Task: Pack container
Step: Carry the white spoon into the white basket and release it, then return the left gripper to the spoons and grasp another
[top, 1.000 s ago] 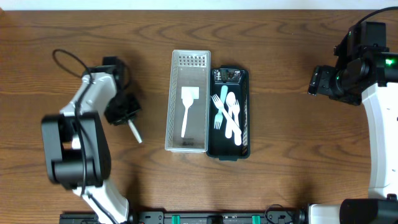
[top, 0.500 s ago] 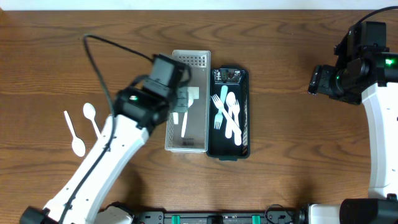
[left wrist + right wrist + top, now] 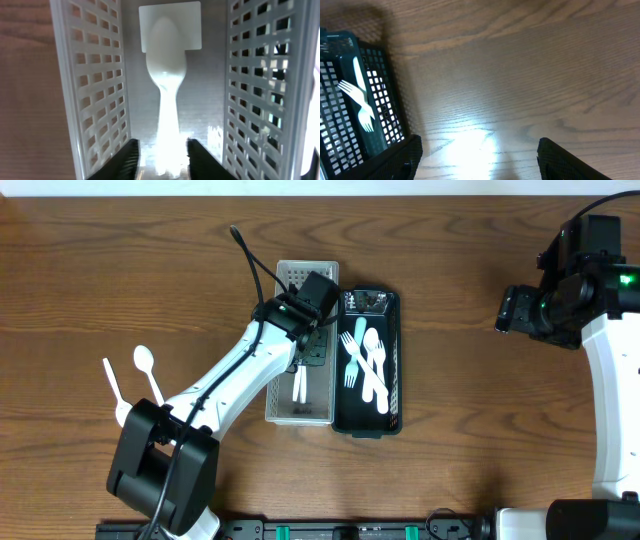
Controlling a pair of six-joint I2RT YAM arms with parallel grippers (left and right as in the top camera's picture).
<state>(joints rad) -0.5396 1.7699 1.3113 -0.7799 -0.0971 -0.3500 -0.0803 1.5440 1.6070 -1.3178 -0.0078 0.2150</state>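
A white mesh basket holds two white spoons. Beside it on the right, a dark green basket holds a teal fork, white forks and a white spoon. My left gripper is down inside the white basket. In the left wrist view its jaws are open on either side of a spoon handle, between the basket walls. Two white spoons lie on the table at the left. My right gripper is open and empty at the far right, and it shows over bare wood in the right wrist view.
The left arm and its black cable stretch across the table from the front left to the white basket. The dark basket's corner shows in the right wrist view. Bare wooden table lies between the baskets and the right arm.
My left arm swung from the table's left side to the white basket and reached further into it. The two spoons it hid now lie in view. The right arm has not moved.
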